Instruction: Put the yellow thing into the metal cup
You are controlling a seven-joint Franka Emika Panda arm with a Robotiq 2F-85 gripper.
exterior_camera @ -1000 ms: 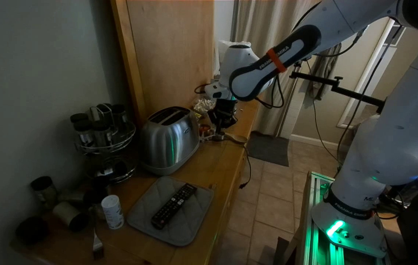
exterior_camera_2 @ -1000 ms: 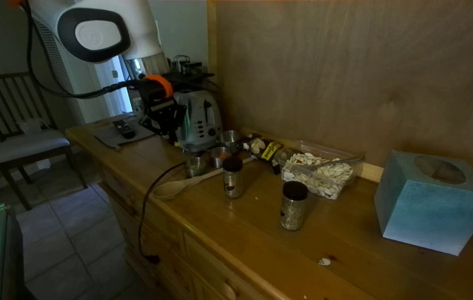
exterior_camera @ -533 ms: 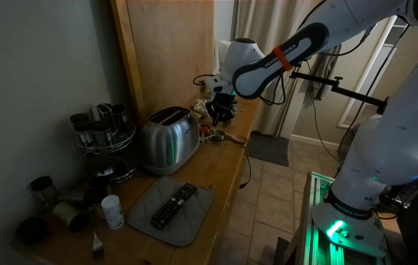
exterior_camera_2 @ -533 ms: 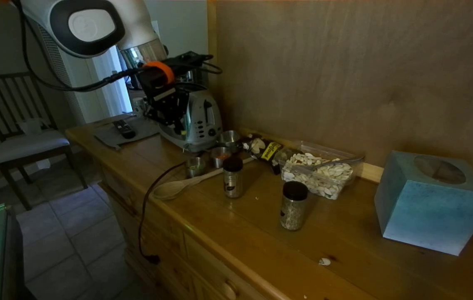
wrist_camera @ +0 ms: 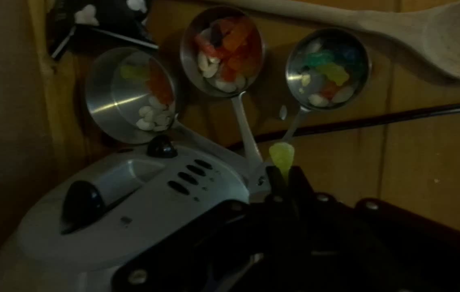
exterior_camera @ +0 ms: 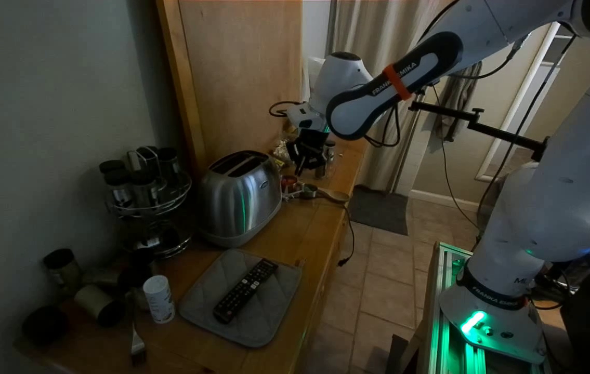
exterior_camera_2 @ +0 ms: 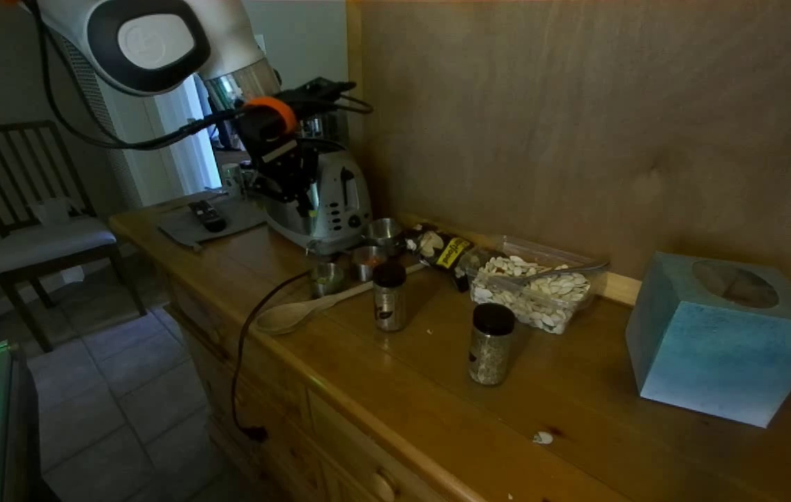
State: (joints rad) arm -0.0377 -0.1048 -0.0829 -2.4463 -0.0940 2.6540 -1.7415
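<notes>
1. One yellow candy (wrist_camera: 282, 156) is clamped in the tool (wrist_camera: 284, 173): its fingers (wrist_camera: 272, 177) pinch the narrow end and the broad end pokes out.
2. Over the past second the tool has climbed and edged toward the toaster (exterior_camera: 243, 202), the candy going up with it, so I'd call the grasp sound and the lift done; the drop is left.
3. Three steel cups (wrist_camera: 110, 117) stand on the counter (exterior_camera_2: 430, 376), each already holding candy bits (wrist_camera: 236, 37) and pale seeds (wrist_camera: 146, 123). I can't tell which one is meant. From the wrist view the candy hangs over a cup handle (wrist_camera: 295, 123), not above a mouth.
4. Candy: translucent, tapered, gummy-looking; it may cling to the fingers at release.
5. Cups: round, shiny, thin-walled, with flat straight handles.
6. Toaster: brushed metal with rounded shoulders. Beside the cups, the spoon (wrist_camera: 375, 21) is pale, matte wood against the counter's glossy grain.
</notes>
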